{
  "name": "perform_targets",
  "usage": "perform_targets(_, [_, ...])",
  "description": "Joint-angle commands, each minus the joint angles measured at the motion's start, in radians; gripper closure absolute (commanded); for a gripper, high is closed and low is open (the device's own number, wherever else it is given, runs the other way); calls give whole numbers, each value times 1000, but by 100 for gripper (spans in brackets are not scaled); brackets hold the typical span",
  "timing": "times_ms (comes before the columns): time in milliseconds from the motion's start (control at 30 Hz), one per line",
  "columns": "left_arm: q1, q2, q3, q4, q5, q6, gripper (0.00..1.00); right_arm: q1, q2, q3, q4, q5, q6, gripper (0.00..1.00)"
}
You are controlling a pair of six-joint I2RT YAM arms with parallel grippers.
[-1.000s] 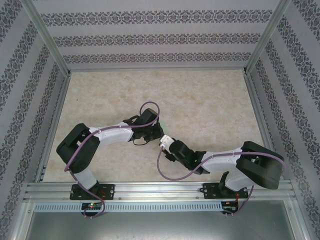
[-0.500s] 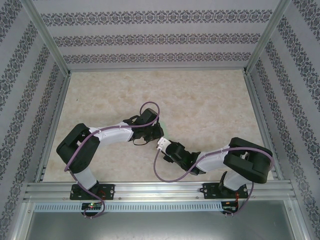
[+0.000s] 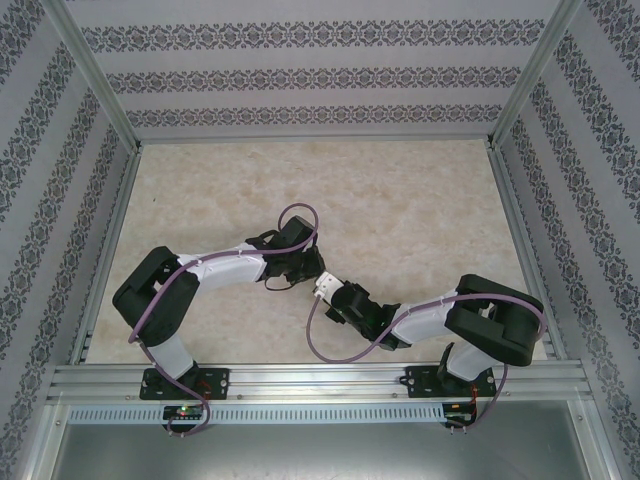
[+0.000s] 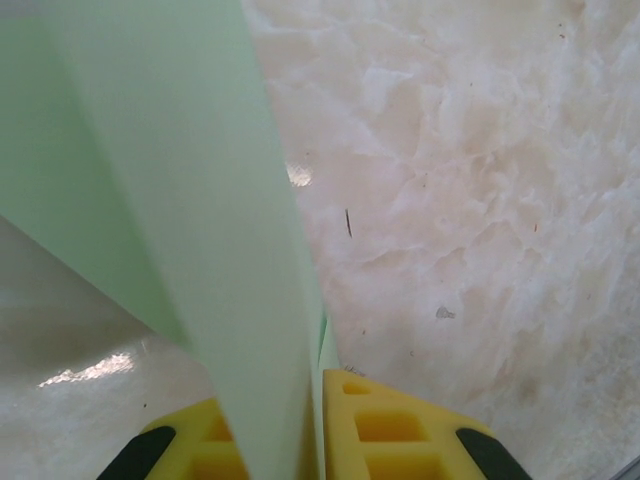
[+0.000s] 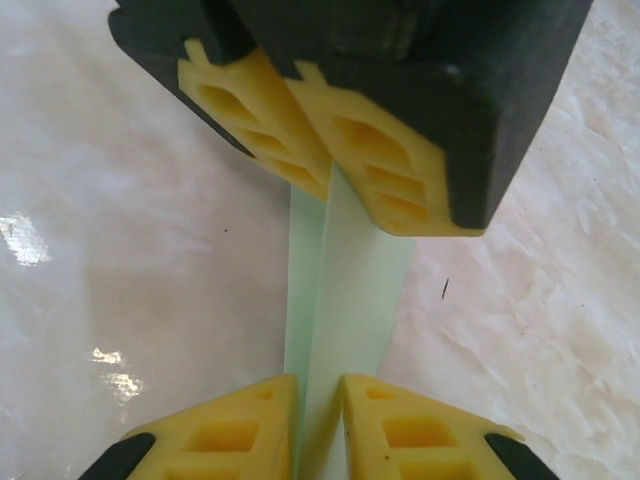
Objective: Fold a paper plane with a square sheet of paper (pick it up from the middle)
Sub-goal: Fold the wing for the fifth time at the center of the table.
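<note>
Left gripper [image 4: 318,405]: nearly closed, pinching the folded paper [image 5: 345,290].
Right gripper [image 5: 320,400]: nearly closed on the paper's other end.
Paper: over tabletop [image 3: 420,200] middle, long axis running gripper to gripper.

We see a robotics lab test cell, not a lived-in room: around the left gripper [image 3: 303,262] and the right gripper [image 3: 322,288] spreads a marble-look tabletop [image 3: 400,200], boxed in by aluminium frame posts [image 3: 90,72] and flat panels of patterned wallpaper [image 3: 320,78]. Nearer the camera than the grippers, both arms' bases [image 3: 185,381] are bolted to a slotted aluminium rail [image 3: 320,378], with purple cables [image 3: 340,361] looping loose beside them.
</note>
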Motion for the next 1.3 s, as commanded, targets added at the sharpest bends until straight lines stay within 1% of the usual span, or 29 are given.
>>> perform_targets(0, [13, 4, 20, -37, -20, 12, 86, 11, -25, 5, 43, 6, 38, 79])
perform_targets(67, [12, 1, 15, -35, -21, 10, 86, 10, -45, 3, 44, 5, 38, 77])
perform_targets(267, [13, -1, 14, -32, -21, 7, 86, 11, -51, -10, 70, 7, 17, 75])
perform_targets(367, [13, -4, 16, -32, -19, 9, 86, 11, -41, -4, 63, 4, 17, 79])
perform_targets(533, [14, -5, 13, -30, -18, 10, 86, 11, -9, 4, 60, 23, 26, 83])
perform_targets(867, [15, -10, 10, -24, -17, 9, 86, 11, 12, 8, 55, 30, 40, 88])
perform_targets(900, [16, -9, 10, -24, -18, 9, 86, 10, 13, 9, 52, 31, 43, 89])
perform_targets(933, [15, -10, 10, -24, -18, 9, 86, 11, 13, 9, 52, 30, 46, 92])
perform_targets(1000, [16, -11, 9, -24, -19, 9, 86, 11, 14, 12, 50, 32, 54, 93])
perform_targets(1033, [17, -13, 9, -26, -20, 10, 86, 11, 13, 15, 48, 26, 58, 96])
perform_targets(1100, [18, -21, 5, -25, -24, 9, 84, 10, 10, 30, 26, 18, 78, 97])
perform_targets(1167, [19, -38, -5, -23, -38, 7, 79, 5, 12, 40, 6, -8, 113, 99])
perform_targets(1267, [31, -78, -20, -36, -71, 8, 72, -15, 6, 50, -12, -80, 185, 100])
